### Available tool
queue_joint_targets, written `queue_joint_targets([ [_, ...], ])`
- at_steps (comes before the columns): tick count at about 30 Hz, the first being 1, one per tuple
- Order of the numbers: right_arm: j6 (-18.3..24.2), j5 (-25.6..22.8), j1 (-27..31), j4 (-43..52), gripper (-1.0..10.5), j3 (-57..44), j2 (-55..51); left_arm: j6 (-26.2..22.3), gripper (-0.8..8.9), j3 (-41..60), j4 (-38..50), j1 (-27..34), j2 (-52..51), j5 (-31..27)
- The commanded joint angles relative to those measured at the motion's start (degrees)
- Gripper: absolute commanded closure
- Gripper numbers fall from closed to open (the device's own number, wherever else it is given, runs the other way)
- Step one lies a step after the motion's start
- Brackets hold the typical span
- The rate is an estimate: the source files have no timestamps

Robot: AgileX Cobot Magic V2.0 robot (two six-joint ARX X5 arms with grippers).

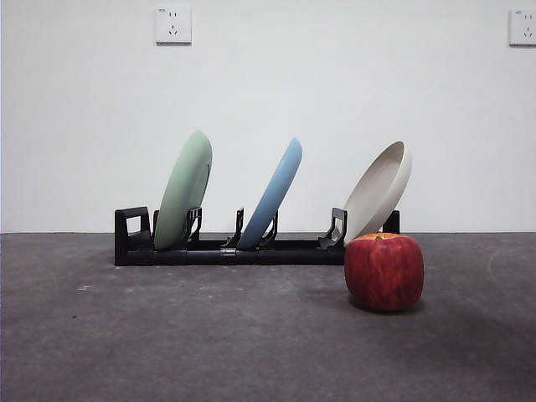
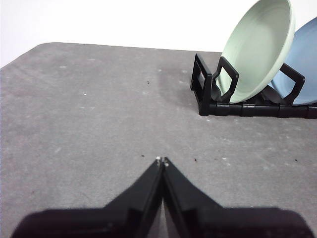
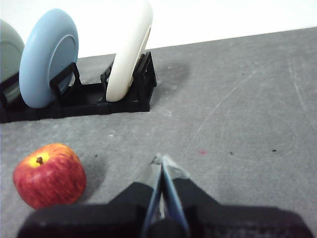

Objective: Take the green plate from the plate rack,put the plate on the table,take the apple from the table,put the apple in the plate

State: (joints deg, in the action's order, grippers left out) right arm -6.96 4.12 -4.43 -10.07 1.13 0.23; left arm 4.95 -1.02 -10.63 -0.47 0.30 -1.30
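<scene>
The table (image 1: 167,335), dark grey and scuffed, fills the lower part of the front view, with a white wall (image 1: 335,84) above it carrying 2 sockets: one socket (image 1: 172,24) at upper left, the other socket (image 1: 523,27) cut by the upper right edge.

The plate rack (image 1: 251,249) runs low across the middle of the front view, black, with upright hooked dividers. 3 plates stand in it, all tilted with their tops toward the right of the frame. The green plate (image 1: 183,191) sits in the slot nearest the rack's left end, the light blue plate (image 1: 273,194) in the middle, and the cream-white plate (image 1: 379,191) at the right end.

The apple (image 1: 383,271) rests on the table at lower right of centre in the front view, in front of the rack's right end and overlapping the foot of the cream-white plate. It is red with yellowish streaks, stem dimple up.

My left gripper (image 2: 162,160) hovers over bare table, jaws pressed together and holding nothing, the green plate well apart at the upper right of its frame. My right gripper (image 3: 161,159) is likewise closed and empty, with the apple near it at lower left of its frame.
</scene>
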Motion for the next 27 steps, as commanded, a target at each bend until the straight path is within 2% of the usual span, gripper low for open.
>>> queue_joint_targets([
  [1,-7.7,0.1,0.1,-0.2,9.6,-0.8,-0.1,-0.4,8.17,0.8,1.3,0.2,-0.2,0.0],
  [4,-12.7,0.5,0.1,-0.3,9.6,-0.5,-0.1,0.1,8.19,0.7,2.5,0.2,-0.2,0.7],
  [9,-14.1,0.4,0.1,-3.0,9.6,2.4,0.7,4.7,8.19,-1.2,1.3,0.2,0.0,2.4],
  [18,-13.8,0.4,0.1,-5.3,9.6,13.9,11.8,6.5,8.19,-9.8,0.2,0.2,7.5,4.6],
  [24,-9.8,0.5,0.1,-5.6,9.6,24.6,23.1,7.1,8.19,-20.0,-1.5,0.2,19.3,5.2],
  [27,-7.8,1.9,0.1,-6.2,9.6,30.1,28.8,6.8,8.19,-25.9,-2.8,0.2,26.0,8.8],
])
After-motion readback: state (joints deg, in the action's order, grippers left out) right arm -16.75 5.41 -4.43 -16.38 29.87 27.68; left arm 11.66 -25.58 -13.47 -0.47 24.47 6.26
